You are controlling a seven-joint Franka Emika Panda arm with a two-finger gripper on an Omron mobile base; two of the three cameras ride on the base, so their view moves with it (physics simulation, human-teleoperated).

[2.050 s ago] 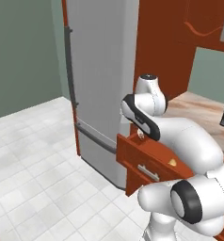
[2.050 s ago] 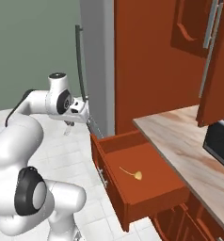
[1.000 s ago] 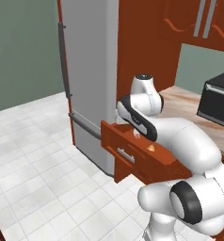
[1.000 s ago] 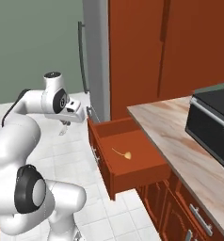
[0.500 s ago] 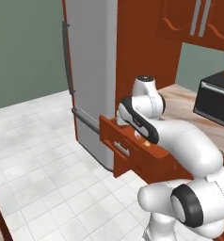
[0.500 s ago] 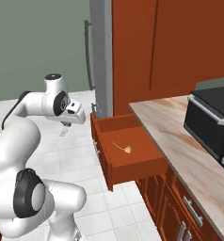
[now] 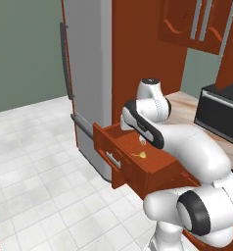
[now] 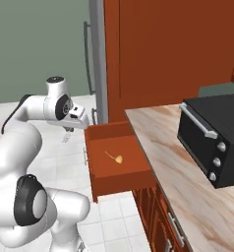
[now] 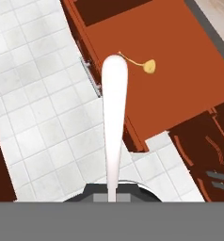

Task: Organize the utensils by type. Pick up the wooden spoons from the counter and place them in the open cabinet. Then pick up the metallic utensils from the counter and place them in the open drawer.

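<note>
White floor tiles [image 7: 35, 162] spread in front of a run of reddish-brown cabinetry, with a tall grey refrigerator [image 7: 86, 73] at its end and a marbled tabletop [image 8: 188, 177] carrying a black toaster oven [image 8: 215, 138].

Just below the tabletop's edge the drawer [image 8: 114, 165] stands pulled out over the floor. Its bottom is bare except for one small yellow wooden spoon [image 8: 114, 157], lying flat near the middle. In the hand view that spoon [image 9: 143, 63] has its round bowl at one end and a thin handle running away from it, roughly across the drawer's width.

A pale, slim metallic utensil [image 9: 114, 117] is clamped in the end effector [image 8: 68, 132], whose fingers are closed tight on its lower end. The utensil's long axis runs straight out from the fingers, and its rounded far end appears in the hand view over the drawer, near the small spoon's handle. From the right base view the end effector hangs just outside the drawer's front, over the floor tiles. In the left base view the end effector [image 7: 142, 141] appears above the drawer [image 7: 138, 164], close to the small spoon [image 7: 140, 155].
</note>
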